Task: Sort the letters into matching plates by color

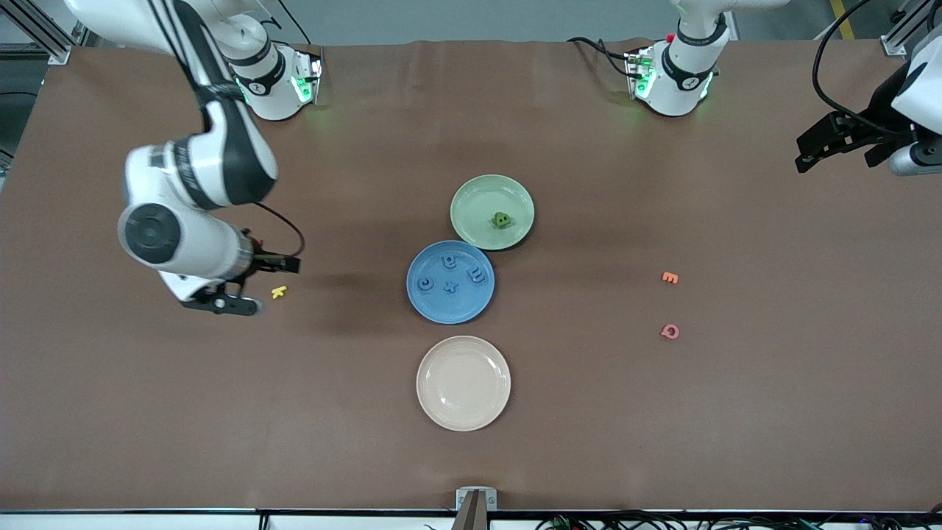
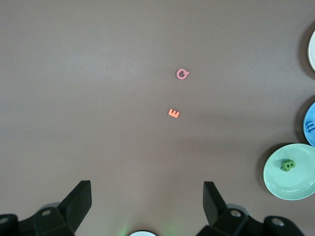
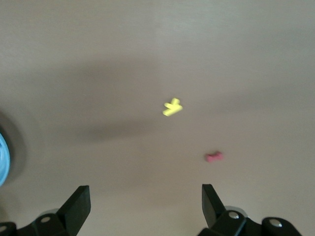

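Observation:
The pale green plate point(image 1: 478, 197) holds a single green letter. The blue plate point(image 1: 441, 307) touches it on the side nearer the front camera and holds four blue letters point(image 1: 477, 275). My right gripper point(image 3: 145, 196) is open and empty, over bare table toward the right arm's end, next to a yellow letter point(image 1: 278, 292). My left gripper point(image 1: 804, 157) is open and empty, held high over the left arm's end of the table. The left wrist view shows the green plate point(image 2: 295, 187) and the green letter point(image 2: 288, 165).
A cream plate point(image 1: 463, 383) lies nearer the front camera than the blue plate. An orange letter point(image 1: 669, 277) and a pink letter point(image 1: 670, 331) lie toward the left arm's end. A red letter point(image 3: 214, 157) lies near the yellow letter point(image 3: 172, 107).

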`<action>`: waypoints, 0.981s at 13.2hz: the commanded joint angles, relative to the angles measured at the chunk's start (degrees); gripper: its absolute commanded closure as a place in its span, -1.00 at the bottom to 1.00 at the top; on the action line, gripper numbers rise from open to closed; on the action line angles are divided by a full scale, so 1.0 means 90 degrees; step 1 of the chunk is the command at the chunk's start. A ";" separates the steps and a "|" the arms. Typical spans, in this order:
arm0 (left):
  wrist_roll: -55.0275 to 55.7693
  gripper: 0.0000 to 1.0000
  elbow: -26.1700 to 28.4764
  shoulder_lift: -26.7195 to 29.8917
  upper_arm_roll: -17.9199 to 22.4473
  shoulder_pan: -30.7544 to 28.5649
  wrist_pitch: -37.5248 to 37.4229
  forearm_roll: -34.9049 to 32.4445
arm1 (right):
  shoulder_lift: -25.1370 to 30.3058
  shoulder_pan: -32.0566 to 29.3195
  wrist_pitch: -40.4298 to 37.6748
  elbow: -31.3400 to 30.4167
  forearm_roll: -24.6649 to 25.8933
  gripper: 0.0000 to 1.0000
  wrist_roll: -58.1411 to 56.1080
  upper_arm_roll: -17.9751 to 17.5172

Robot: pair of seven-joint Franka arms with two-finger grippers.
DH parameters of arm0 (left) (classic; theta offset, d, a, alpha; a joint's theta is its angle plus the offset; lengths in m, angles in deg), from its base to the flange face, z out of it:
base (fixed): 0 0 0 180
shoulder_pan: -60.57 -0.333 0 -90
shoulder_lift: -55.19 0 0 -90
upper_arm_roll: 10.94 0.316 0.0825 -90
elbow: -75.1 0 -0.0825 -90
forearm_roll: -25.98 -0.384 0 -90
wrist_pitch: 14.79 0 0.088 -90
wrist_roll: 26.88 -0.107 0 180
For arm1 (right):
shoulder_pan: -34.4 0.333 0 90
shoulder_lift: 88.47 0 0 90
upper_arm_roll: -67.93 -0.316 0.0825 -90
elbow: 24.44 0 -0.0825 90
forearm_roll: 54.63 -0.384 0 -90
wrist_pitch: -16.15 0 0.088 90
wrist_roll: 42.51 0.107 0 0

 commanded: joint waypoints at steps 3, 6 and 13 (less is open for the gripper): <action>0.0383 -1.00 -0.0135 0.0020 -0.0022 -0.0008 -0.0353 -0.0021 | 0.0520 -0.0830 -0.1400 0.0777 0.0321 -1.00 -0.0689 -0.0117; 0.0296 -1.00 -0.0154 0.0020 -0.0012 -0.0008 -0.0353 -0.0030 | 0.0500 -0.1260 -0.1931 0.1463 0.0478 -1.00 -0.1334 -0.0126; 0.0305 -1.00 -0.0340 -0.0029 -0.0022 0.0002 -0.0362 -0.0099 | 0.0461 -0.1564 -0.2127 0.2314 0.0449 -1.00 -0.1345 -0.0136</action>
